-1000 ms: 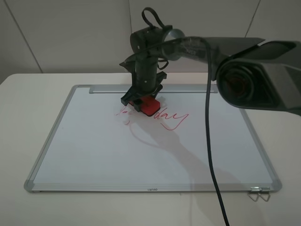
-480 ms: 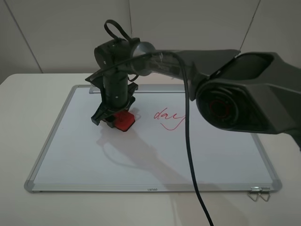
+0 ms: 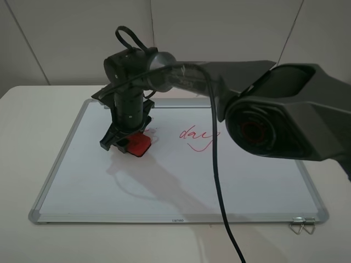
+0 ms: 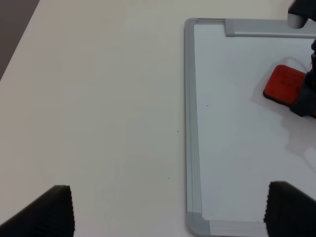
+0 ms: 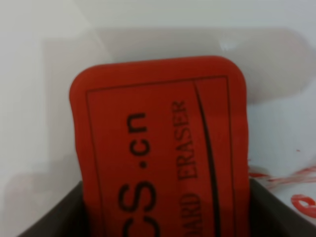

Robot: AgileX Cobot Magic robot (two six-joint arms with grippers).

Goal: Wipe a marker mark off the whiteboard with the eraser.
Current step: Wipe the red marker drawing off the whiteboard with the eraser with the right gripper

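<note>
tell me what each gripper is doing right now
Left gripper: open, holding nothing.
Right gripper: closed on the eraser.

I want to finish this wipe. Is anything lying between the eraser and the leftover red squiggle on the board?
Nothing visible does. The right gripper holds the eraser on the whiteboard, and the leftover red squiggle lies right beside it, with only bare board between.
</note>
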